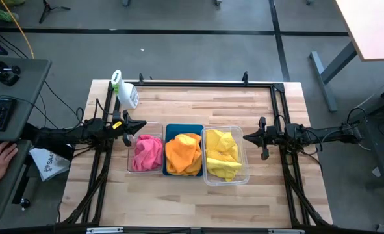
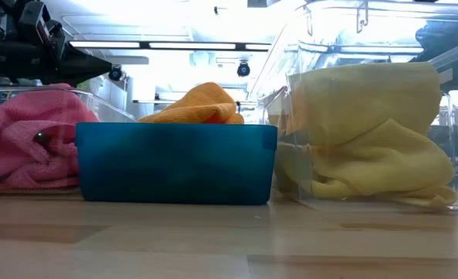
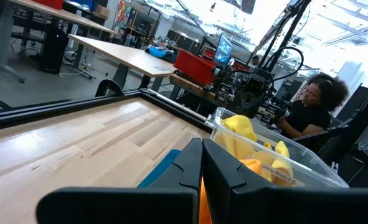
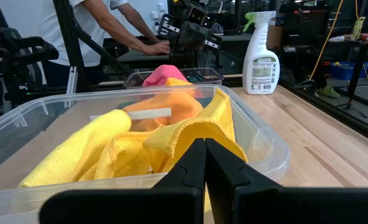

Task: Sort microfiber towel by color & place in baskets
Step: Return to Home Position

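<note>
- Pink microfiber towels (image 1: 147,153) fill the left clear plastic bin (image 1: 129,159), orange towels (image 1: 183,153) the blue bin (image 1: 184,127), yellow towels (image 1: 221,156) the right clear bin (image 1: 245,166).
- Left gripper (image 1: 141,125) and right gripper (image 1: 246,136) flank them, clenched empty.

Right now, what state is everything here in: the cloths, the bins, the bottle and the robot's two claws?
pink towels: crumpled inside the left clear bin
orange towels: heaped in the blue bin, rising above its rim
yellow towels: bunched in the right clear bin
spray bottle: upright on the table, outside the bins
left gripper: shut, empty, at the left clear bin's edge
right gripper: shut, empty, beside the right clear bin
</note>
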